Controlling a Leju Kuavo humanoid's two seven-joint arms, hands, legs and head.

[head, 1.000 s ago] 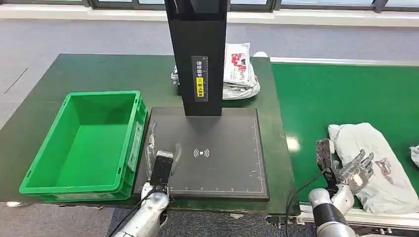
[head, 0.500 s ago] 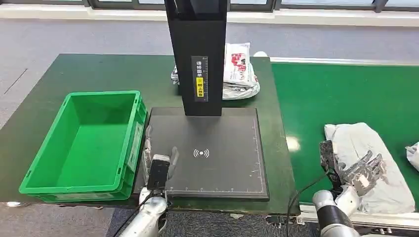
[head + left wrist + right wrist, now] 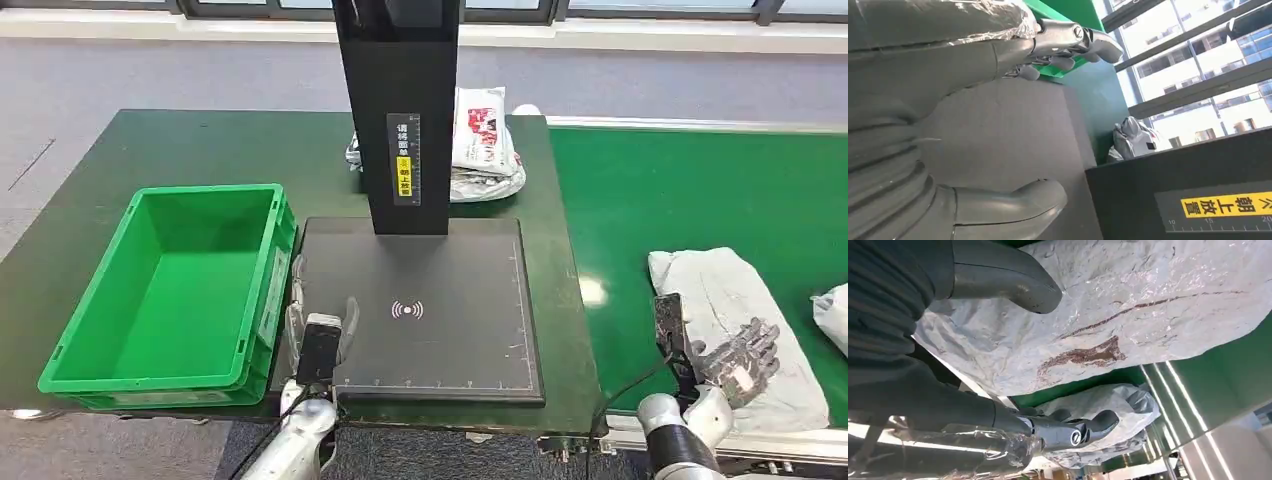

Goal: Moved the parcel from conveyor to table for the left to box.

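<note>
On the belt at right, our open right hand (image 3: 738, 352) (fingers spread, holding nothing) hovers over the long parcel (image 3: 722, 290), which runs near-to-far.

Crinkled glossy grey plastic parcel (image 3: 725, 310); smooth glossy green plastic crate (image 3: 170, 290); matt black scanner plate (image 3: 440, 300); matt green worktop (image 3: 200, 150).

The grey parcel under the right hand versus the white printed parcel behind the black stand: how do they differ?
The grey parcel lies on the green conveyor; the white printed parcel rests on the dark green table. The grey one is plain with faint brown marks; the white one carries red and black print. The right hand is over the grey one; no hand is near the white one. Both are crinkled plastic mailers.
</note>
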